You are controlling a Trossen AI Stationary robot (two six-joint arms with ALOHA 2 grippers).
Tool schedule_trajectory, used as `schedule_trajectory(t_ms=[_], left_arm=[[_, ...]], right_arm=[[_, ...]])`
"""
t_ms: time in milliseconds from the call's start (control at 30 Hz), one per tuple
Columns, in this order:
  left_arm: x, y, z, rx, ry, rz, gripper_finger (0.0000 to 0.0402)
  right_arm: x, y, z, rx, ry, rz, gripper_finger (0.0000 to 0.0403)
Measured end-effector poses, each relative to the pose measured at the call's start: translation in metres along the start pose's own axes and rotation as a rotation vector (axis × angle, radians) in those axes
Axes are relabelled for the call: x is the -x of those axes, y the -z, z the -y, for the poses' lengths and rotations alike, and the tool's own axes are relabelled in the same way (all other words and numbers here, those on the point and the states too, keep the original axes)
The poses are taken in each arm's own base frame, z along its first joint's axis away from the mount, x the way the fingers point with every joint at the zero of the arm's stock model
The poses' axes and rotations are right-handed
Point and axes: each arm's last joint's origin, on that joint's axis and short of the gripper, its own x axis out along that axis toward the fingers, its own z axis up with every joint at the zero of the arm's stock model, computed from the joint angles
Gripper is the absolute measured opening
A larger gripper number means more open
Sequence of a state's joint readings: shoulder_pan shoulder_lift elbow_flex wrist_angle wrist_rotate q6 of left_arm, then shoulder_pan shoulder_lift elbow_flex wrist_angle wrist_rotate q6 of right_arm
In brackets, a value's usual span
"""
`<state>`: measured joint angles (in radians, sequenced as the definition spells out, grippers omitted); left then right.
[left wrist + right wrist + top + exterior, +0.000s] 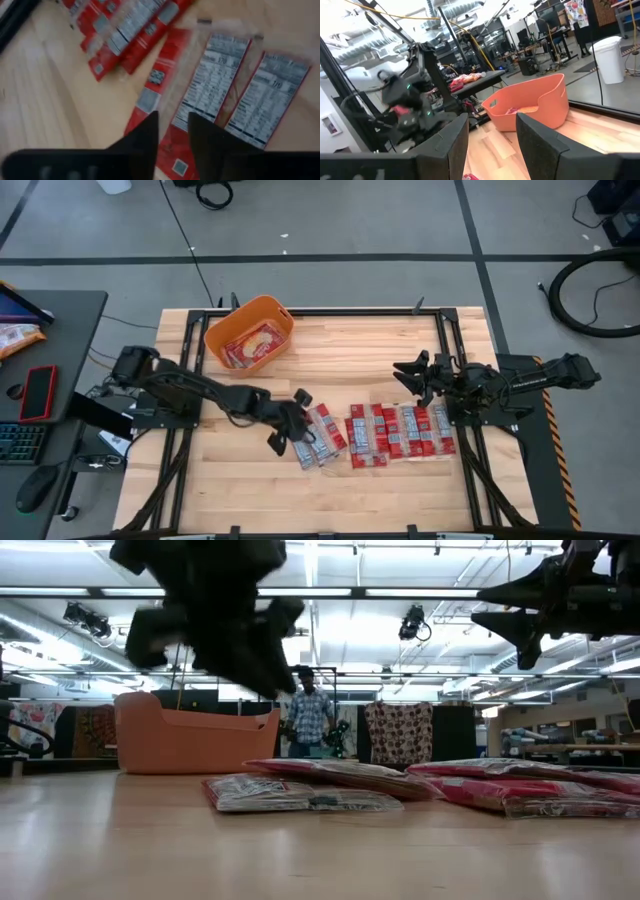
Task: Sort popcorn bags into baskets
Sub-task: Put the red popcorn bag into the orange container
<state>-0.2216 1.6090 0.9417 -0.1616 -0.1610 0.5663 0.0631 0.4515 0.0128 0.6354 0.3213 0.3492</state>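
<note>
While the orange basket (250,332) sits far-left holding packets, the left gripper (287,423), fingers spread, hovers over the leftmost popcorn bags (318,434), long axes running front-to-back, nutrition panels up, print unreadable; the right gripper (420,374) waits parted behind the row's right part.

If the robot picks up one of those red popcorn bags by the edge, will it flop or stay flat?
It would probably droop a little. The popcorn bags lie thin and flat, nearly hugging the table in the low view, and look light. Their wrappers look glossy, so one might slip. The left gripper hovers over one, jaws open; the right gripper waits open beside the row.
</note>
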Motion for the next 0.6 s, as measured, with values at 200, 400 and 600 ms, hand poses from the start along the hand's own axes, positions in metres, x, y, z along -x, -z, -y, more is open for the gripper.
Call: schedule_trajectory(t_ms=[200, 400, 600], left_arm=[[-0.022, 0.003, 0.022, -0.098, 0.014, -0.087, 0.0197], [-0.031, 0.001, 0.034, -0.179, 0.029, -0.097, 0.0204], [-0.039, 0.004, 0.031, -0.194, -0.001, -0.11, 0.018]], right_arm=[[0.0, 0.0, 0.0, 0.0, 0.0, 0.001, 0.017], [0.0, 0.0, 0.0, -0.016, 0.0, 0.005, 0.017], [0.0, 0.0, 0.0, -0.018, 0.002, 0.0, 0.017]])
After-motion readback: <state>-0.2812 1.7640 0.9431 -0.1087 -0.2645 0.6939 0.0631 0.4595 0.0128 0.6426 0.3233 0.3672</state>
